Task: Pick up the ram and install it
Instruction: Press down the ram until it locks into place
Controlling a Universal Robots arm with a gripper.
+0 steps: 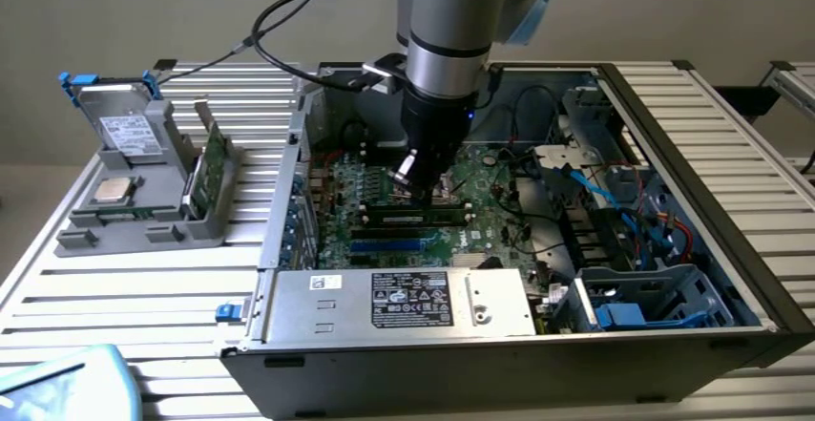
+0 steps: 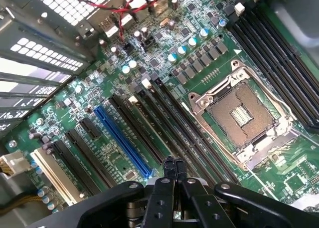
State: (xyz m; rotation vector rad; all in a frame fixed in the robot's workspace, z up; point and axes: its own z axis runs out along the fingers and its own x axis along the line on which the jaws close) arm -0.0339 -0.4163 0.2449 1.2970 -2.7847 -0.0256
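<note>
Ram (image 1: pixel 204 165) and all else are carried by a slatted metal tabletop (image 1: pixel 153 297), seen against a plain pale wall. An open computer case (image 1: pixel 713 249) takes up most of the tabletop, and the green motherboard (image 1: pixel 491 235) is laid flat on its floor. A grey holder (image 1: pixel 134 216) is set on the slats at 9 o'clock from the case, near its wall but apart from it, with a silver drive (image 1: pixel 128 135) propped in it.

The ram is stood on its long edge in a long black slot on the motherboard, its long axis running roughly from 9 to 3 o'clock in the exterior view. Open slats are left around the holder towards 6 and 9 o'clock.

The arm is lowered into the case, and the tool (image 1: pixel 410 184) is held over the long black slots (image 2: pixel 164 123) beside the processor socket (image 2: pixel 241 115). Its fingers (image 2: pixel 169 169) are pressed together with nothing gripped between them. Case walls and cables are close at 12 and 3 o'clock.
</note>
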